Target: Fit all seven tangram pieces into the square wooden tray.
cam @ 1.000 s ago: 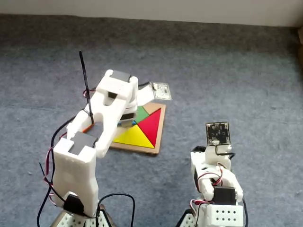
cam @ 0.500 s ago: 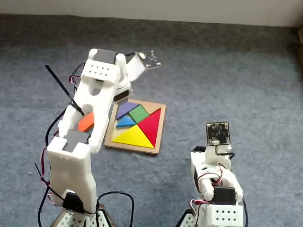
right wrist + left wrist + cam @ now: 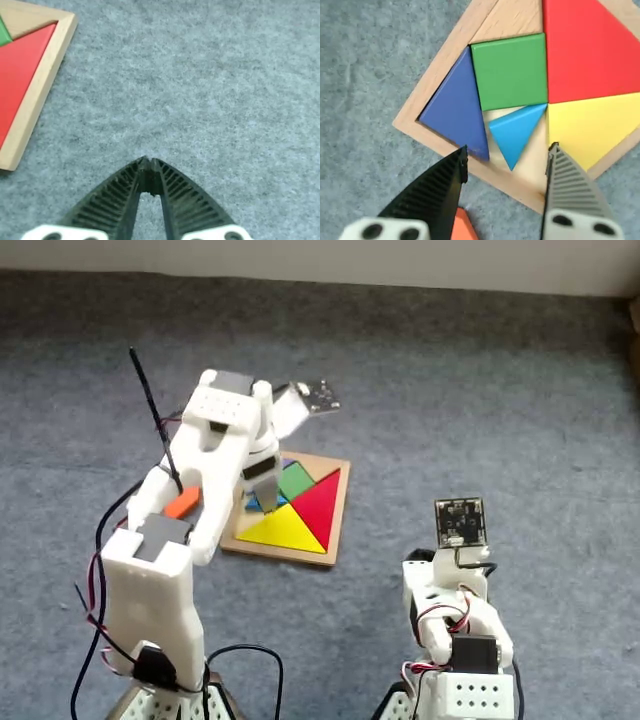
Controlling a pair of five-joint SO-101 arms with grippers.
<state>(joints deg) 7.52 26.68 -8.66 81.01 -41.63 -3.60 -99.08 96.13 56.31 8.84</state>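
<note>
Left arm swings back in over the square wooden tray (image 3: 441, 70) after standing off to its outer side half a second ago; right arm and all pieces unchanged. Left tool (image 3: 507, 149) hangs low over the tray's left part as the high view shows it, jaws wide apart and holding nothing, straddling the small light-blue triangle (image 3: 515, 127). That triangle lies loose: bare wood shows between it and the dark blue triangle (image 3: 457, 110), and beside the large yellow triangle (image 3: 590, 127), so the straddle reads as a set-up to nudge or re-grip it into its seat. Green square (image 3: 510, 70) and large red triangle (image 3: 590, 50) look seated flush. Tray rests on the grey carpet (image 3: 200, 75) with six pieces inside; a plain wood-coloured one sits between the green square and the rim. Orange piece (image 3: 464, 227) lies on the carpet just outside the rim, beside the black jaw, presumably staged for a later pick. Right tool (image 3: 149, 162) is closed on nothing above carpet near the tray, likely parked clear of the working arm.
</note>
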